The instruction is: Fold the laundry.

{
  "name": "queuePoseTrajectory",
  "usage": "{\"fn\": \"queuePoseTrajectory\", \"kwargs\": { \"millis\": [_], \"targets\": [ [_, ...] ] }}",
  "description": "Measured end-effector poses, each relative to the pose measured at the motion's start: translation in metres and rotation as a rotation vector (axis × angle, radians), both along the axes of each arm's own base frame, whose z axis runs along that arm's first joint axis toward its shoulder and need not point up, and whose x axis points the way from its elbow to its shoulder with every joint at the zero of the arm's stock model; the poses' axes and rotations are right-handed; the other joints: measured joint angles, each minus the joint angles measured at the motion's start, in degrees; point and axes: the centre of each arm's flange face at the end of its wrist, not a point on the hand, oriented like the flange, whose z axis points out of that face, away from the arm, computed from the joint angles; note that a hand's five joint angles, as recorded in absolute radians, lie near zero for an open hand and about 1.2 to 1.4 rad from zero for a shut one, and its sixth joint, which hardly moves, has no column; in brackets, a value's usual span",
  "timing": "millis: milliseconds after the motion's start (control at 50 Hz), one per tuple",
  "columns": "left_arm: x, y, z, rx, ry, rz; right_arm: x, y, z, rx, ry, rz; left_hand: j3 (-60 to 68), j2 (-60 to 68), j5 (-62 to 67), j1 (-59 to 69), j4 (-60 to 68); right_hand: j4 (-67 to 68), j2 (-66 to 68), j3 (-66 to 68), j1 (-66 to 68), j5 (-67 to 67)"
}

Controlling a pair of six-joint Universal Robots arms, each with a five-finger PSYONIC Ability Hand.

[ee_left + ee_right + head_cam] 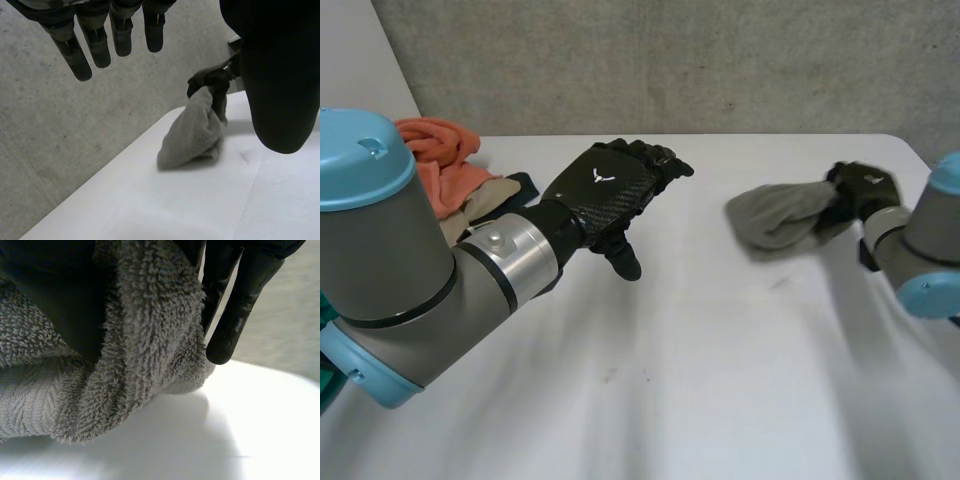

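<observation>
One towel (780,215) in right robot hand (865,190)

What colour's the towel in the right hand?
Grey towel, plain terry, no pattern; shows best in the right wrist view.

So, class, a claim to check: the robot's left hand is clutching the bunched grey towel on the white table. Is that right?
No: it is the right hand that is clutching the bunched grey towel on the white table, as the head view shows; the left hand hangs open, holding nothing.
</observation>
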Motion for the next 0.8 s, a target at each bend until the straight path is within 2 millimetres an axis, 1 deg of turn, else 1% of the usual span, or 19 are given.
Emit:
{"fn": "queuePoseTrajectory", "kwargs": {
  "millis": [20, 40, 60, 80, 100, 120, 140, 180, 220, 240, 280, 380, 520, 600, 640, 680, 740, 780, 800],
  "targets": [
    [0.000, 0.000, 0.000, 0.000, 0.000, 0.000, 0.000, 0.000, 0.000, 0.000, 0.000, 0.000, 0.0, 0.0, 0.0, 0.0, 0.0, 0.0, 0.0, 0.0, 0.0, 0.0],
    [0.000, -0.001, 0.000, 0.001, 0.000, 0.001, -0.014, -0.018, 0.000, -0.022, 0.021, -0.042, 0.0, 0.0, 0.0, 0.0, 0.0, 0.0, 0.0, 0.2, 0.0, 0.0],
    [0.000, -0.001, 0.000, 0.001, 0.000, 0.001, -0.021, -0.027, -0.001, -0.028, 0.031, -0.061, 0.0, 0.0, 0.0, 0.0, 0.0, 0.0, 0.0, 0.2, 0.0, 0.0],
    [0.000, -0.001, 0.000, 0.001, 0.000, 0.001, -0.021, -0.027, -0.001, -0.028, 0.031, -0.061, 0.0, 0.0, 0.0, 0.0, 0.0, 0.0, 0.0, 0.2, 0.0, 0.0],
    [0.000, -0.001, -0.001, 0.002, 0.000, 0.001, -0.032, -0.042, -0.003, -0.030, 0.050, -0.089, 0.0, 0.0, 0.0, 0.0, 0.0, 0.0, 0.0, 0.5, 0.0, 0.3],
    [0.000, -0.001, -0.001, 0.002, -0.001, 0.002, -0.035, -0.046, -0.004, -0.028, 0.055, -0.094, 0.0, 0.0, 0.0, 0.0, 0.0, 0.0, 0.0, 0.5, 0.0, 0.3],
    [0.000, -0.001, -0.001, 0.004, -0.001, 0.001, -0.046, -0.059, -0.008, -0.018, 0.073, -0.113, 0.0, 0.0, 0.0, 0.0, 0.0, 0.0, 0.0, 0.6, 0.0, 1.0],
    [0.000, -0.001, -0.002, 0.006, -0.003, 0.002, -0.056, -0.070, -0.013, -0.009, 0.091, -0.131, 0.0, 0.0, 0.0, 0.0, 0.0, 0.0, 0.0, 0.6, 0.0, 1.0],
    [0.000, -0.001, -0.003, 0.007, -0.003, 0.002, -0.059, -0.072, -0.013, -0.007, 0.094, -0.134, 0.0, 0.0, 0.0, 0.0, 0.0, 0.0, 0.0, 0.6, 0.0, 1.0],
    [0.000, -0.001, -0.003, 0.009, -0.005, 0.002, -0.072, -0.082, -0.021, 0.012, 0.120, -0.146, 0.0, 0.0, 0.0, 0.0, 0.0, 0.0, 0.0, 0.6, 0.0, 1.0],
    [0.000, -0.002, -0.004, 0.011, -0.006, 0.003, -0.080, -0.086, -0.029, 0.034, 0.145, -0.138, 0.0, 0.0, 0.0, 0.0, 0.0, 0.0, 0.0, 0.6, 0.0, 1.0],
    [0.001, -0.003, -0.005, 0.014, -0.007, 0.006, -0.091, -0.090, -0.035, 0.048, 0.181, -0.122, 0.0, 0.0, 0.0, 0.0, 0.0, 0.0, 0.0, 0.6, 0.0, 1.0],
    [0.002, -0.006, -0.007, 0.019, -0.007, 0.012, -0.105, -0.097, -0.029, -0.003, 0.230, -0.152, 0.0, 0.0, 0.0, 0.0, 0.0, 0.0, 0.0, 0.6, 0.0, 1.1],
    [0.002, -0.006, -0.007, 0.020, -0.007, 0.013, -0.108, -0.098, -0.027, -0.015, 0.242, -0.166, 0.0, 0.0, 0.0, 0.0, 0.0, 0.0, 0.0, 0.6, 0.0, 1.0],
    [0.002, -0.006, -0.008, 0.023, -0.007, 0.014, -0.123, -0.104, -0.021, -0.063, 0.322, -0.237, 0.0, 0.0, 0.0, 0.0, 0.0, 0.0, 0.0, 0.6, 0.0, 1.0],
    [0.002, -0.006, -0.008, 0.024, -0.007, 0.014, -0.130, -0.106, -0.020, -0.079, 0.370, -0.270, 0.0, 0.0, 0.0, 0.0, 0.0, 0.0, 0.0, 0.6, 0.0, 1.1],
    [0.002, -0.006, -0.008, 0.025, -0.007, 0.014, -0.133, -0.107, -0.020, -0.085, 0.389, -0.283, 0.0, 0.0, 0.0, 0.0, 0.0, 0.0, 0.0, 0.6, 0.0, 1.1],
    [0.002, -0.007, -0.008, 0.026, -0.007, 0.013, -0.141, -0.109, -0.020, -0.100, 0.447, -0.322, 0.0, 0.0, 0.0, 0.0, 0.0, -18.6, -20.2, -19.2, -18.9, -17.0],
    [0.002, -0.007, -0.008, 0.026, -0.007, 0.013, -0.141, -0.109, -0.020, -0.101, 0.450, -0.325, 0.0, 0.0, 0.0, 0.0, 0.0, -18.6, -20.2, -19.2, -18.9, -17.0]
  ]
}}
